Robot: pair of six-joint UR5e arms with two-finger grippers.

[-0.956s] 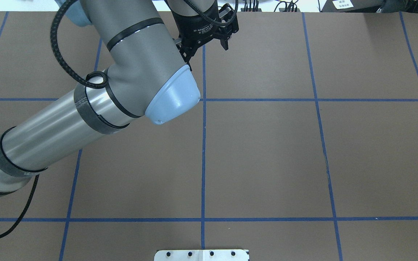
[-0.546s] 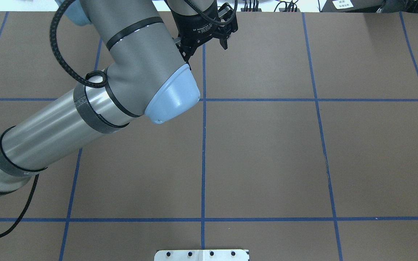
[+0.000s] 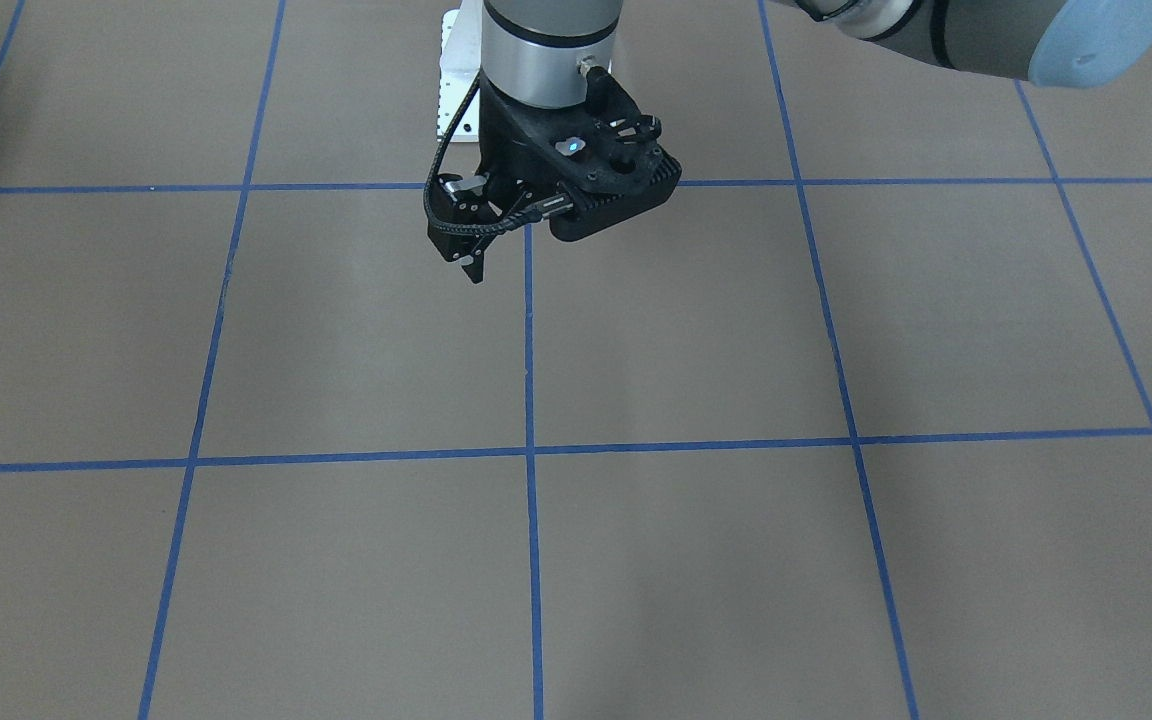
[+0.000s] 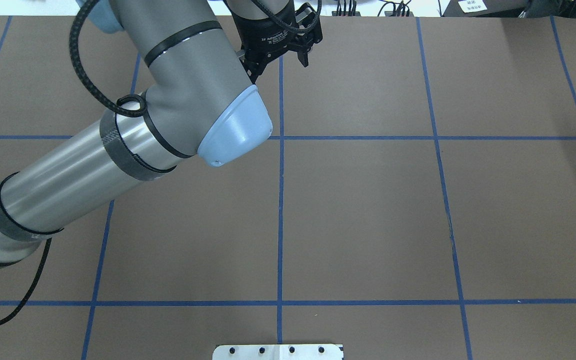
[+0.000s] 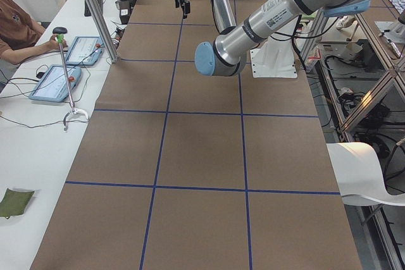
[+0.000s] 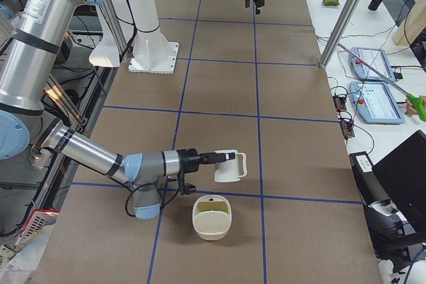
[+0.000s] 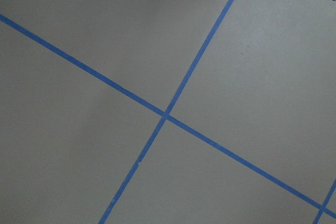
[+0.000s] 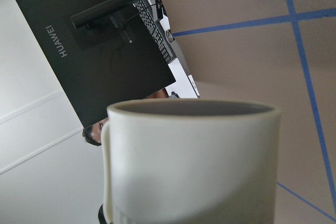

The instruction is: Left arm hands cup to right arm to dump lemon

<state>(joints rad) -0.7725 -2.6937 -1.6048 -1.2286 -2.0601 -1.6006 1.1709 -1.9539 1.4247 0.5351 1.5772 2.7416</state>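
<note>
Brown paper tabletop [image 4: 368,210], matte, w/ a blue tape [image 4: 280,225] grid. A white bench alongside carries tablets [image 5: 56,83].

Right tool [image 6: 214,158] shows only in the right-end view, small and dark where it meets the cup [image 6: 227,167]. Can't tell how far its fingers are closed. The cup hangs at its tip, off the tabletop and tilted off upright, w/ the squared handle on the side away from the arm. Which way the mouth faces is hard to read at that size.

In the right wrist view the cup fills the lower frame and is cut off at the bottom. It has a smooth cream wall, a thick rounded rim and a grey inside. No fingers visible there. Behind it is a black HUAWEI monitor [image 8: 89,40].

Near the cup, on the tabletop, sits a cream bowl [image 6: 212,233] w/ rounded corners. Its inside looks yellowish, but it's too small to say whether that's the lemon.

Left tool [image 4: 279,70] is black, wide open and empty, above the tabletop's far edge by the centre tape line. From the front only one fingertip shows; the other is hidden behind the wrist-cam mount. Left arm [image 4: 118,150] is grey metal w/ a pale-blue cap. Left wrist view shows paper, crossing tape and a bit of gear in the top right corner.
</note>
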